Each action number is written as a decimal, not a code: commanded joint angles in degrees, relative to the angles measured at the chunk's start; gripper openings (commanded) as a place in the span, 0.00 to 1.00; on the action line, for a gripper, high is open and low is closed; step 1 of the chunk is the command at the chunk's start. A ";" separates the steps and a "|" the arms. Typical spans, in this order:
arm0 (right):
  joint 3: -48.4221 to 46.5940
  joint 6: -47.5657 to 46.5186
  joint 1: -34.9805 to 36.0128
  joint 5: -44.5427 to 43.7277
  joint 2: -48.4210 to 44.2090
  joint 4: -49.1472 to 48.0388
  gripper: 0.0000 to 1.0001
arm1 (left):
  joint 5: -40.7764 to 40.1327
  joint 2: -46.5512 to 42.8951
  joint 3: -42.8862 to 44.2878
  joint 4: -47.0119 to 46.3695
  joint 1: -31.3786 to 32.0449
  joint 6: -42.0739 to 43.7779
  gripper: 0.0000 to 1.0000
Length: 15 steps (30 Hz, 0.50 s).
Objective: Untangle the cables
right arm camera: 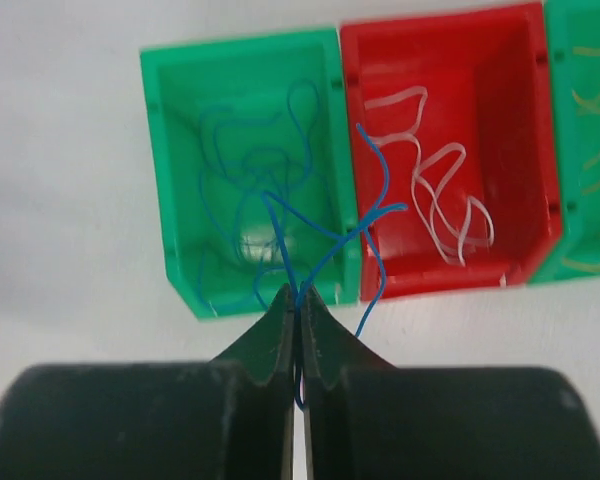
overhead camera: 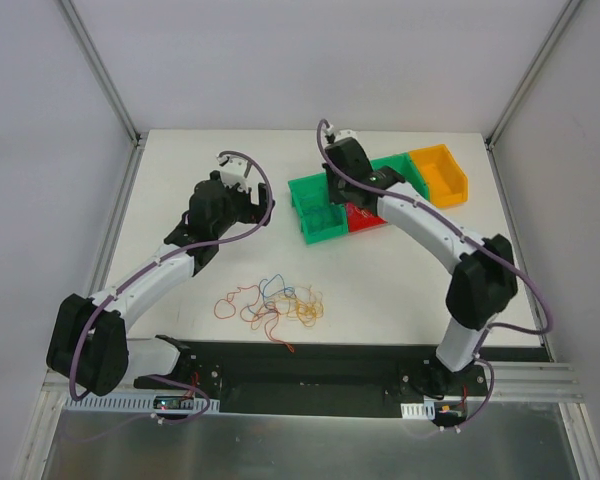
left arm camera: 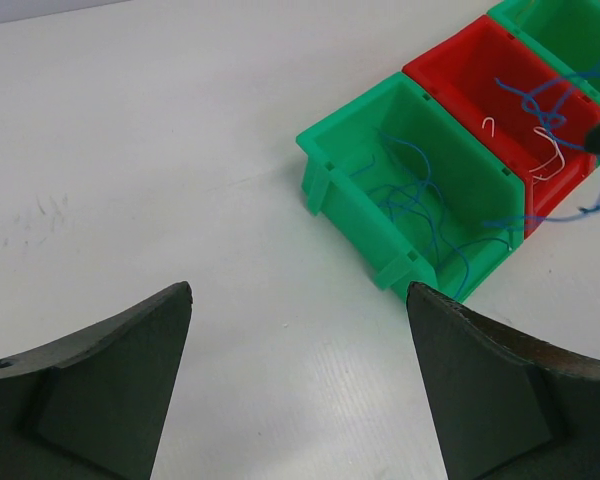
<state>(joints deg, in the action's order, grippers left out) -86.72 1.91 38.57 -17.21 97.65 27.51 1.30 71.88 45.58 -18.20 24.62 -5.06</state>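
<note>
The left arm (overhead camera: 150, 275) and right arm (overhead camera: 430, 225) share one build: white tubular links between bulky matte-black joint housings. A thick purple cable (overhead camera: 75, 365) loops loosely along each, and a small white block (overhead camera: 233, 168) caps each wrist. Their bases (overhead camera: 432, 378) at the near edge are black. The left tool (left arm camera: 300, 295) and right tool (right arm camera: 298, 300) carry dark, matte, wedge-shaped fingers (left arm camera: 110, 380) with faceted faces.

White booth w/ matte white tabletop (overhead camera: 410, 290).
Plain white wall panels (overhead camera: 310, 60) at back & both sides; alu posts (overhead camera: 100, 68) run down to tabletop's rear corners; grey metal sheet (overhead camera: 300, 450) along near edge; even, soft light.
</note>
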 commanded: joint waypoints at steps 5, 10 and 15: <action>-18.82 -6.13 -1.30 1.66 17.99 -3.87 0.01 | 1.07 -1.48 -0.76 -3.07 -1.68 -0.57 0.88; -18.86 -3.41 -1.13 6.48 22.33 -3.32 0.06 | 2.04 -1.74 -1.11 -3.51 -2.21 -1.18 0.88; -15.85 -2.88 -1.39 8.16 19.34 -3.43 0.40 | 4.05 -1.39 -1.02 -4.13 -2.30 -2.58 0.88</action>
<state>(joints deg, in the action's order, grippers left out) -102.26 -1.34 37.58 -11.38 121.03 24.32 2.70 71.88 45.04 -18.79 22.79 -5.78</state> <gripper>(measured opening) 0.310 0.878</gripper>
